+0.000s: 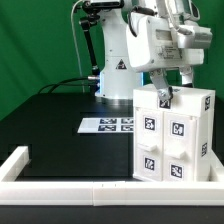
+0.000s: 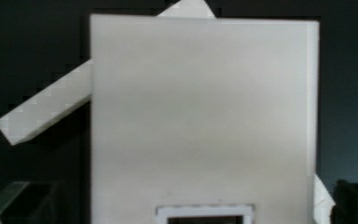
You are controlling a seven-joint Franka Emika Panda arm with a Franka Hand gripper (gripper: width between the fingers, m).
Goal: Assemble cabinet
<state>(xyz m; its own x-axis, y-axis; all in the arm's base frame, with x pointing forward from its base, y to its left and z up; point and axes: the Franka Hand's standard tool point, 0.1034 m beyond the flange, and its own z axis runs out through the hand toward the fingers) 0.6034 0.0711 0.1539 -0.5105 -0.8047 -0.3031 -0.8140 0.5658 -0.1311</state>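
The cabinet (image 1: 175, 130) is a white box with black-and-white tags on its panels. It stands upright at the exterior view's right, close to the front rail. My gripper (image 1: 164, 94) hangs straight over its top, with the dark fingertips at the top face. In the wrist view a broad white cabinet panel (image 2: 202, 110) fills the middle, with a tag (image 2: 202, 214) at its near edge. My gripper (image 2: 185, 208) shows only as dark fingers (image 2: 12, 205) in the lower corners, set wide on both sides of the panel, with a dark gap on one side. The jaws look open.
The marker board (image 1: 108, 125) lies flat on the black table to the cabinet's left in the exterior view. A white rail frame (image 1: 60, 186) edges the table's front and left. The arm's base (image 1: 113, 70) stands behind. A slanted white strip (image 2: 51, 105) shows behind the panel.
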